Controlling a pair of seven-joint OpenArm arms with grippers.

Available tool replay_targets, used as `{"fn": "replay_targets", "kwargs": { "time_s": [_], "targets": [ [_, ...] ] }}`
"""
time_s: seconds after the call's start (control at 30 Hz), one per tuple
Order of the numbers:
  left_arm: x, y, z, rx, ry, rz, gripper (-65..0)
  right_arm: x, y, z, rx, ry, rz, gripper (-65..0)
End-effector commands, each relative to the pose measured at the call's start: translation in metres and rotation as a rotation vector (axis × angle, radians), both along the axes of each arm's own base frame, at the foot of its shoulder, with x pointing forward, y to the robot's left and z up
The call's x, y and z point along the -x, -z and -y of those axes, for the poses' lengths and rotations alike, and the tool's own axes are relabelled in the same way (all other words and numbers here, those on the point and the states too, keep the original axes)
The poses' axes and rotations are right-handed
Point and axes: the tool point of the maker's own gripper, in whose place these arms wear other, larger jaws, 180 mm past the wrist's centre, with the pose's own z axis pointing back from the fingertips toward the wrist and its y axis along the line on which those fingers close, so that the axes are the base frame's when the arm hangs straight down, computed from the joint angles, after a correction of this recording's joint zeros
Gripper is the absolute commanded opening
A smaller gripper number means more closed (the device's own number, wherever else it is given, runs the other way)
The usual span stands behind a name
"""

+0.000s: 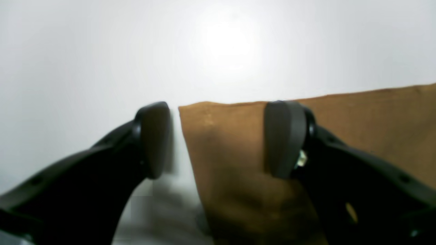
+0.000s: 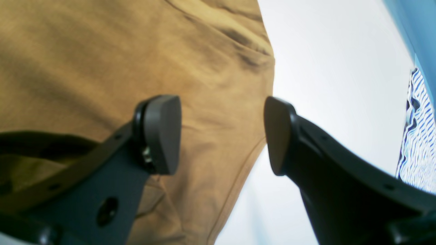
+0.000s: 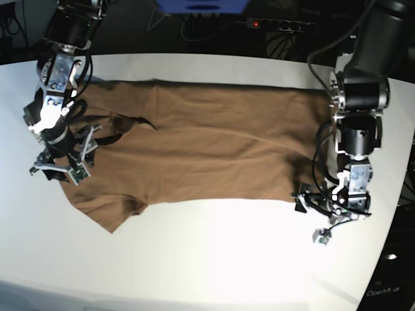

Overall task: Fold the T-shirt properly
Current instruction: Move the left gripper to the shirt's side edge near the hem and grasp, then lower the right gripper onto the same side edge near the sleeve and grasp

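We see the T-shirt (image 3: 214, 152) spread flat across the white table (image 3: 214, 259), lying lengthwise from left to right in the base view. Its neck end and sleeves are at the left, its hem at the right. One sleeve (image 3: 107, 210) sticks out toward the near edge at the left, and the cloth around the collar (image 3: 126, 126) is rumpled, with a dark fold showing.

Our right gripper (image 3: 61, 165) sits at the left of the base view, over the shirt's left end near the shoulder. In its wrist view the jaws stand wide apart: one finger (image 2: 160, 132) lies over the brown cloth and the other (image 2: 277, 134) over bare table just past the shirt's seamed edge. Nothing is pinched between them. The fingertips do not touch the cloth.

Our left gripper (image 3: 327, 207) is at the right of the base view, at the near corner of the hem. Its wrist view shows the jaws wide too, straddling that corner: one finger (image 1: 156, 139) over the white table just beside the cloth's edge, the other (image 1: 284, 137) over the cloth. The corner of the shirt (image 1: 204, 115) lies between them, flat and ungripped.

A blue surface and a striped blue-and-white patch (image 2: 419, 136) show at the right edge of the right wrist view.
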Motion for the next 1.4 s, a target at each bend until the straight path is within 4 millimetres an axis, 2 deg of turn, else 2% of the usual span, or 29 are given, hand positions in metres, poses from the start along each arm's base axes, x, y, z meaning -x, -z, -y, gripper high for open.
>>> {"fn": "replay_targets", "kwargs": {
  "time_s": [0.0,0.23,0.47,0.77,0.83,0.97,1.07,1.17,1.37],
  "targets": [
    [-0.023,-0.025,-0.004,0.003,-0.009,0.075,-23.1,-0.010,-0.016,0.002,0.008,-0.004,0.054,-27.0],
    [-0.023,-0.015,-0.009,-0.019,-0.007,0.056,-23.1,-0.010,-0.015,0.003,0.011,-0.002,0.050,-27.0],
    [-0.024,-0.016,-0.010,-0.019,-0.009,0.053,-23.1,-0.010,-0.015,0.004,0.013,-0.001,0.049,-27.0],
    [-0.015,-0.003,-0.007,-0.005,-0.013,0.020,-23.7,-0.010,-0.015,0.004,0.012,-0.001,0.049,-27.0],
    [-0.015,-0.003,-0.006,-0.004,-0.012,0.020,-27.8,-0.010,-0.015,0.004,0.012,-0.001,0.049,-27.0],
    [-0.010,0.002,-0.008,0.017,-0.037,0.014,-43.9,-0.009,-0.015,0.004,0.012,0.001,0.049,-27.0],
    [-0.009,0.002,-0.012,0.044,-0.070,0.019,-51.7,-0.009,-0.015,0.004,0.012,0.001,0.049,-27.0],
    [-0.009,0.002,-0.013,0.048,-0.077,0.020,-55.2,-0.009,-0.015,0.004,0.012,0.001,0.049,-27.0],
    [-0.008,0.003,-0.014,0.049,-0.078,0.018,-55.9,-0.010,-0.015,0.004,0.010,-0.001,0.052,-27.0]
  ]
}}
